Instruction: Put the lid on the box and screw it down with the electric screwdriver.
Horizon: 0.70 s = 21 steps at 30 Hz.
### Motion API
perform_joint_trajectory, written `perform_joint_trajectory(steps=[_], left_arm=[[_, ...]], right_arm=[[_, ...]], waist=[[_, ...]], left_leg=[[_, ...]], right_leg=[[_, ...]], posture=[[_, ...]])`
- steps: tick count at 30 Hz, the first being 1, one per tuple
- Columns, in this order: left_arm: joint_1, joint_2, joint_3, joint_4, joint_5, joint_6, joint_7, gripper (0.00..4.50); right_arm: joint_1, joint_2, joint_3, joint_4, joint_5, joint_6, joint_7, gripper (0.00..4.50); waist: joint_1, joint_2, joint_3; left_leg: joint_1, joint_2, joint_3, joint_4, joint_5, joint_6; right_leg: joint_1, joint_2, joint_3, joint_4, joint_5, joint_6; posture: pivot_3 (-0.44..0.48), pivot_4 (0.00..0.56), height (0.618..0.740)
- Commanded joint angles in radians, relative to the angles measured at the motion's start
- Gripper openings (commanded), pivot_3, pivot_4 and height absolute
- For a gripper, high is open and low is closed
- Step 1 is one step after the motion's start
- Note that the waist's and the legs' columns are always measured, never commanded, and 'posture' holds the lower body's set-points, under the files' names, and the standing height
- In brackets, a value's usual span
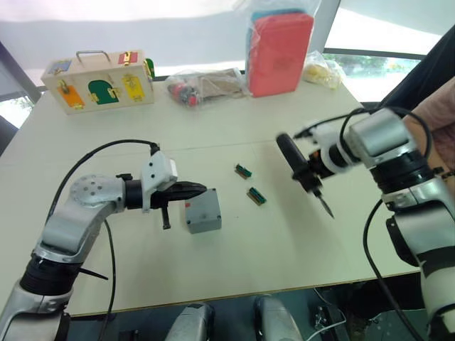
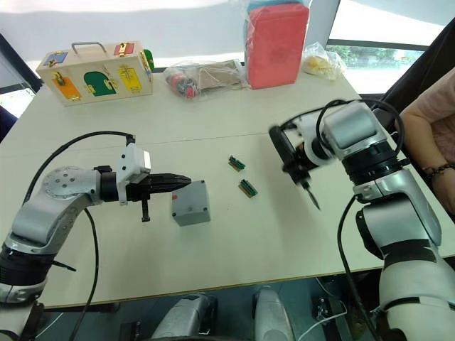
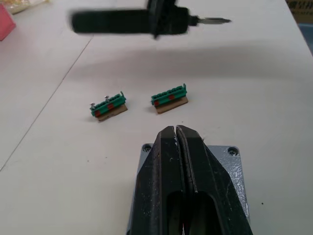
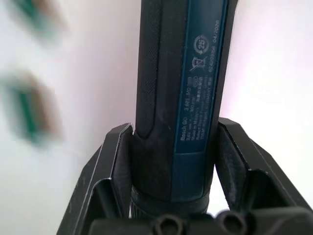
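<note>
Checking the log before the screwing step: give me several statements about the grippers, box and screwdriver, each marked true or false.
1. The right gripper is shut on the electric screwdriver. True.
2. The left gripper is wide open. False: its fingers are shut together over the box.
3. The lid sits on the box. True.
4. The screwdriver's bit is on a screw. False: it hangs in the air, apart from the box.
5. Two green terminal blocks lie on the table. True.

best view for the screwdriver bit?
Left wrist view: the electric screwdriver lies side-on, bit plain against the table. Head views show it tilted and small in the right end effector. Right wrist view shows its body.
</note>
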Motion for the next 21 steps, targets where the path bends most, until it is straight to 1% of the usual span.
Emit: perform_joint_trajectory(steps=[1,3,5,7,8,10,12,13,15,21], left_arm=[[-0.016,0.036,0.039,0.007,-0.010,0.002,-0.023,0.00],[-0.021,0.046,0.039,0.017,-0.009,0.002,-0.031,0.00],[-0.027,0.054,0.038,0.025,-0.007,0.002,-0.040,0.00],[-0.031,0.066,0.045,0.043,-0.009,-0.002,-0.060,0.00],[-0.032,0.066,0.033,0.043,-0.006,0.002,-0.063,0.00],[-0.026,0.063,0.017,0.038,0.000,0.012,-0.062,0.00],[-0.009,0.061,0.015,0.034,0.001,0.016,-0.060,0.00],[-0.003,0.061,0.016,0.034,0.001,0.017,-0.059,0.00],[0.009,0.054,0.003,0.052,0.019,0.005,-0.056,0.00],[0.022,0.018,-0.046,0.105,0.074,-0.020,-0.041,0.00]], right_arm=[[0.033,0.173,-0.299,-0.235,0.109,-0.237,-0.106,1.90],[0.071,0.269,-0.381,-0.298,0.134,-0.333,-0.169,1.90],[0.119,0.342,-0.412,-0.346,0.149,-0.435,-0.201,1.90],[0.169,0.396,-0.390,-0.384,0.139,-0.554,-0.211,1.90],[0.233,0.436,-0.367,-0.422,0.143,-0.680,-0.165,1.90],[0.324,0.505,-0.347,-0.468,0.163,-0.810,-0.145,1.90],[0.397,0.524,-0.271,-0.487,0.119,-0.915,-0.117,1.90],[0.422,0.527,-0.239,-0.491,0.098,-0.958,-0.103,1.90],[0.471,0.550,-0.187,-0.488,0.068,-1.019,-0.114,1.90],[0.555,0.579,-0.105,-0.463,0.016,-1.115,-0.142,1.90]], waist=[[-0.001,0.000,0.000],[0.002,0.000,0.000],[0.011,0.000,0.000],[0.014,0.000,0.000],[0.014,-0.001,0.000],[0.012,-0.002,-0.001],[0.002,-0.001,-0.001],[0.001,-0.001,-0.001],[-0.006,-0.001,0.000],[-0.019,-0.001,-0.001]], left_leg=[[0.000,0.001,0.000,0.000,0.000,0.000],[0.000,0.001,-0.001,-0.001,0.001,-0.001],[0.000,0.000,-0.001,0.001,0.001,-0.002],[-0.001,-0.002,-0.004,0.008,0.000,0.000],[-0.002,-0.003,-0.004,0.010,0.000,0.000],[-0.001,-0.004,-0.004,0.012,-0.001,0.002],[-0.002,-0.004,-0.001,0.011,-0.002,0.003],[-0.001,-0.004,-0.001,0.012,-0.002,0.003],[-0.001,-0.003,-0.001,0.011,-0.002,0.003],[-0.001,-0.002,-0.001,0.010,-0.001,0.001]], right_leg=[[0.000,0.001,0.000,0.001,0.000,0.000],[0.000,0.001,0.000,0.001,0.000,0.000],[0.000,0.000,-0.001,0.002,0.000,0.000],[0.004,0.000,-0.003,0.003,0.000,0.000],[0.004,0.000,-0.003,0.003,0.000,0.000],[0.005,-0.001,-0.003,0.004,0.000,0.000],[0.004,-0.001,0.000,0.006,0.000,0.000],[0.003,-0.001,-0.001,0.010,0.000,0.000],[0.001,0.000,-0.001,0.011,0.000,0.000],[0.000,0.001,-0.001,0.011,0.000,0.000]], posture=[[0.000,0.150,0.740],[0.000,0.150,0.740],[0.000,0.150,0.740],[0.000,0.150,0.740],[0.000,0.150,0.740],[0.000,0.150,0.740],[0.000,0.150,0.740],[0.000,0.150,0.740],[0.000,0.150,0.740],[0.000,0.150,0.740]])
